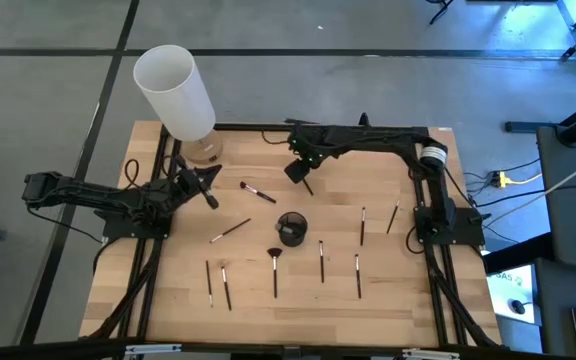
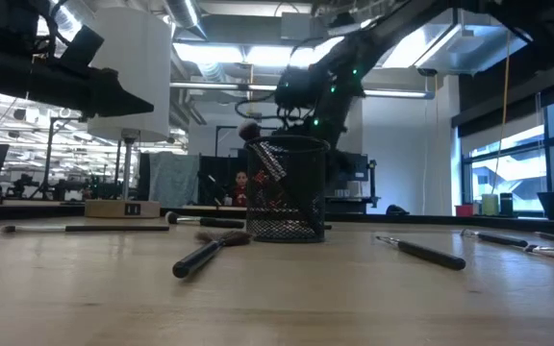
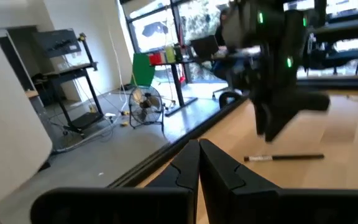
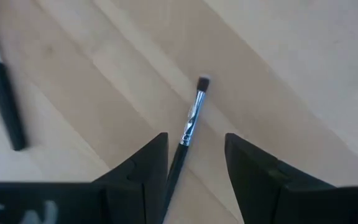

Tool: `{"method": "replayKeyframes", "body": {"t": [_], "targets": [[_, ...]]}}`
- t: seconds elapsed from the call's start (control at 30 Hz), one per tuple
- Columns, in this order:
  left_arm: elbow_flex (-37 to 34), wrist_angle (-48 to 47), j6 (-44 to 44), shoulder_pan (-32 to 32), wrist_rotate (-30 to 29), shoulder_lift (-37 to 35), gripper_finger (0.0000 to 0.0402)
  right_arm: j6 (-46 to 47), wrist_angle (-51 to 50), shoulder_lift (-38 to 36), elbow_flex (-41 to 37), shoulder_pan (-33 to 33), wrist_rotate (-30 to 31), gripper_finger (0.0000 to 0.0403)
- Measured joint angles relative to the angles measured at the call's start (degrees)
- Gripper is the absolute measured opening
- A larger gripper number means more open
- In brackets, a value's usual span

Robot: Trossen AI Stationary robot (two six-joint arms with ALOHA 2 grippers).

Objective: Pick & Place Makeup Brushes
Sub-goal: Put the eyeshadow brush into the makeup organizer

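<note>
Several makeup brushes lie flat on the wooden table [image 1: 388,290], around a black mesh cup [image 1: 290,228] that stands upright at mid-table. One has a fan tip [image 1: 275,262]. My right gripper [image 1: 301,175] is open over the far middle of the table. In the right wrist view its fingers [image 4: 148,168] stand either side of a thin dark-handled brush [image 4: 194,112], whose handle end runs under one finger. Whether they touch it does not show. My left gripper [image 1: 211,198] is shut and empty, raised at the left, pointing level over the table.
A tall white cylinder [image 1: 173,90] on a wooden base [image 1: 203,150] stands at the far left corner, just behind my left gripper. Another brush [image 4: 2,106] lies beside my right gripper. The near strip of the table holds a row of brushes [image 1: 321,260].
</note>
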Motion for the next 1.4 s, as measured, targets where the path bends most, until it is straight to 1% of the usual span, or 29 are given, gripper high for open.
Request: {"method": "replayKeyframes", "body": {"t": [0.13,0.23,0.3,0.4,0.5,0.6,0.7,0.8,0.87,0.97,1.03,1.17,1.23,1.4], "targets": [[0.0,2.1,-0.2,0.0,-0.4,0.0,0.0007,-2.8,0.5,1.7,0.0,0.0,0.1,0.0159],[0.0,2.8,0.4,0.0,-2.9,0.0,0.0005,-4.6,1.4,3.0,0.0,0.0,0.1,0.0159],[0.0,4.2,1.9,0.8,-4.9,0.0,0.0005,-5.9,2.3,4.2,0.0,0.0,0.1,0.0159],[0.0,6.4,2.0,2.8,-5.2,0.0,0.0006,-7.4,3.0,5.8,0.1,0.0,-0.2,0.0159],[0.0,9.2,2.0,5.0,-3.5,0.0,0.0008,-8.9,2.6,6.7,0.4,-0.1,-2.2,0.0158],[0.0,13.3,1.7,7.2,-0.9,0.0,0.0007,-10.6,1.9,6.8,0.4,-0.2,-2.8,0.0144],[0.0,18.3,1.5,9.2,1.2,0.0,0.0005,-12.4,1.5,6.6,0.5,-0.3,-2.7,0.0115],[0.0,21.9,1.5,10.7,3.6,0.0,0.0005,-13.5,-0.9,6.8,2.0,-0.6,-2.8,0.0078],[0.0,24.4,1.1,11.8,4.1,0.0,0.0005,-14.8,-1.4,6.8,2.4,-0.6,-3.1,0.0052],[0.0,26.2,-3.5,13.6,4.4,0.1,0.0007,-16.9,-1.6,6.9,2.9,-1.0,-3.6,0.0018],[0.0,26.1,-6.5,15.1,6.0,0.7,0.0008,-18.1,-1.1,6.8,3.4,-1.4,-4.2,0.0007],[0.0,24.5,-11.8,17.5,10.0,4.0,0.0008,-19.6,-1.7,7.1,4.8,-2.7,-4.3,0.0006],[0.0,24.5,-13.2,18.4,10.3,6.7,0.0008,-20.5,-3.0,7.2,6.2,-3.4,-4.7,0.0003],[0.4,24.4,-13.5,20.2,10.6,13.2,0.0008,-22.2,-7.0,7.2,9.1,-4.2,-5.7,0.0007]]}}
